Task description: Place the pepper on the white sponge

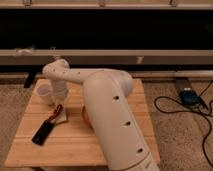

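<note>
A white cup [45, 93] stands near the table's [115, 149] far left corner; what it holds cannot be made out. Only a sliver of an orange bowl [85, 114] shows near the table's middle, the rest hidden behind the thick white arm [110, 117], and its contents are hidden too. The arm rises from the near right edge and bends over the table's middle toward the far left, where the gripper [61, 100] hangs just beside the cup, right above the pepper [57, 111]; whether the claw is open or closed cannot be told. The pepper, slender, dark red-brown and slightly curved, lies against the white sponge [62, 118], a small pale block left of the table's middle; whether it rests fully on the sponge cannot be told. A flat black rectangular device [43, 131] lies slantwise toward the near left, its far end near the sponge. The table is pale slatted wood, with bare boards along the near edge and at the near left corner. Black cables [180, 106] curl over the speckled floor [180, 135] beyond the right edge.
</note>
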